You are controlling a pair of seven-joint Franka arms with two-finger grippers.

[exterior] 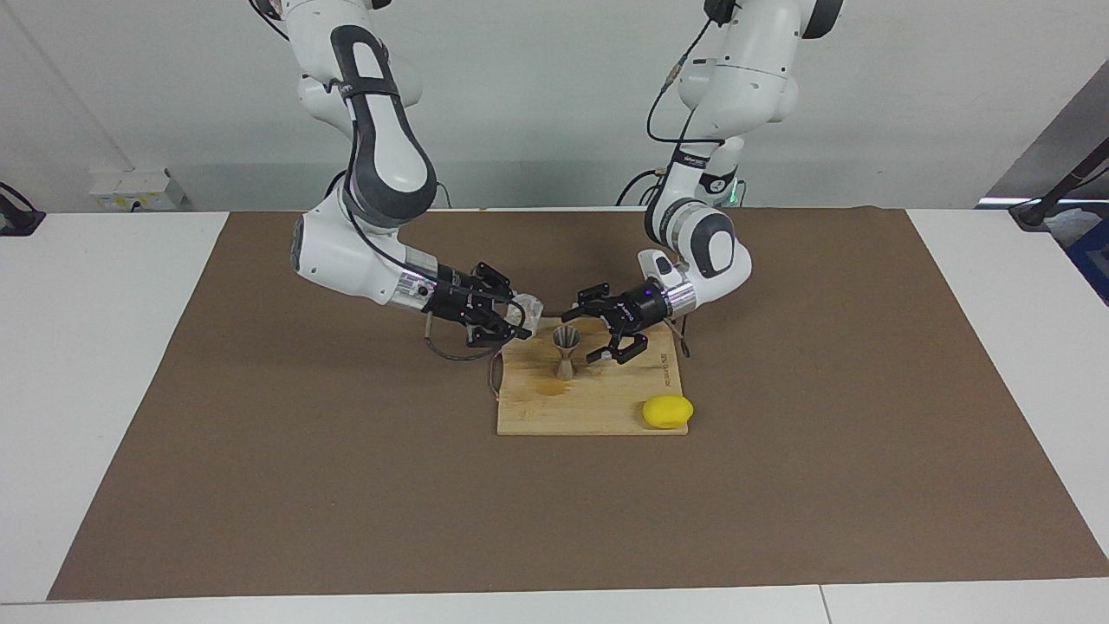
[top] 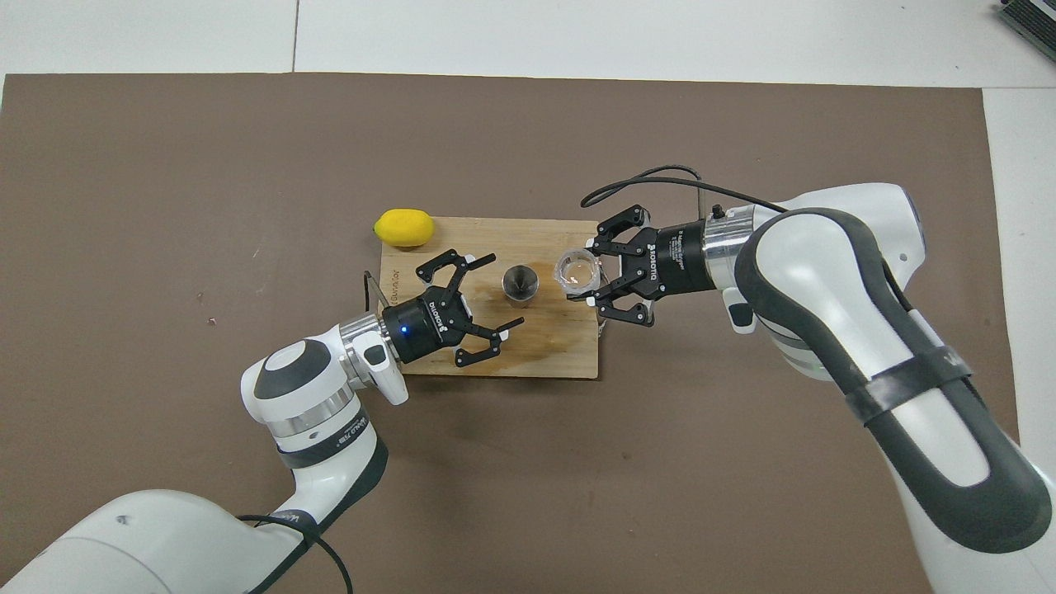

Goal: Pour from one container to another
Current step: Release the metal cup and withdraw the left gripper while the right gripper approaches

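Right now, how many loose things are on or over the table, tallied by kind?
Clear glass cup: 1
Metal jigger: 1
Wooden board: 1
Yellow lemon: 1
Total: 4

Wooden board (top: 528, 346) at frame centre on brown mat (top: 165, 206), lemon (top: 403, 228) at its upper-left corner. Metal jigger (top: 520, 285) upright mid-board. Left end effector (top: 493, 299), entering from lower left, fingers spread wide, just left of jigger, not touching. Right end effector (top: 587, 271), from the right, clamps clear glass cup (top: 576, 271) over board's right part, just right of jigger.
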